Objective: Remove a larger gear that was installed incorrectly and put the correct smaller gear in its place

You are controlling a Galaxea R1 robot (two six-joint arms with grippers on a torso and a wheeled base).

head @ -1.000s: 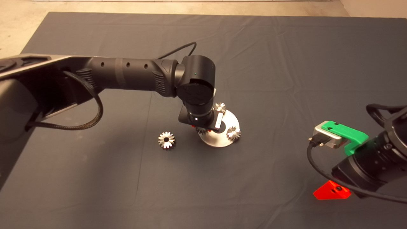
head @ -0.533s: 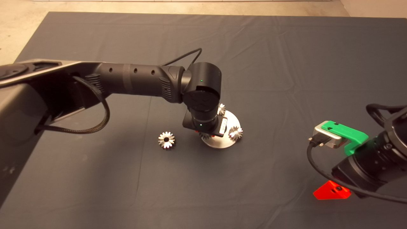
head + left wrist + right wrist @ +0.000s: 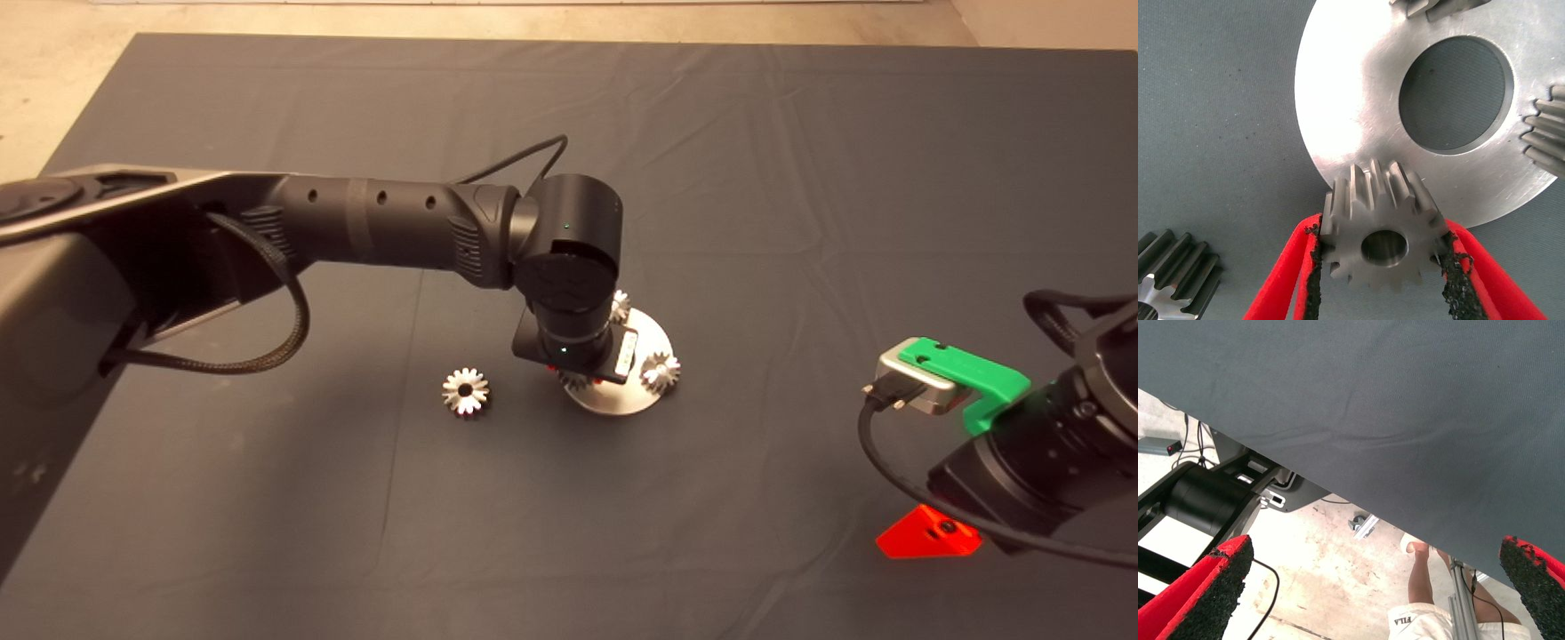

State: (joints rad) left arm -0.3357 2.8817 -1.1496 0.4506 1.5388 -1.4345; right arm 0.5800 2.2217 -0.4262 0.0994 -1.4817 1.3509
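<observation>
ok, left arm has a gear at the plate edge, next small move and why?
Probably ease straight down. The left gripper is shut on the smaller gear, poised over the plate rim, while the larger gear lies apart on the mat. Whether it has seated is not visible.

The left tool (image 3: 1381, 267) pinches the smaller gear (image 3: 1381, 233) between its two red fingers (image 3: 1281, 280), at the 6 o'clock rim of a round silver plate (image 3: 1351, 100) with a central hole. The larger gear (image 3: 1171, 277) lies on the mat (image 3: 1211, 120) at 8 o'clock. Two more gears show partly at the plate's 12 and 3 o'clock edges.
</observation>
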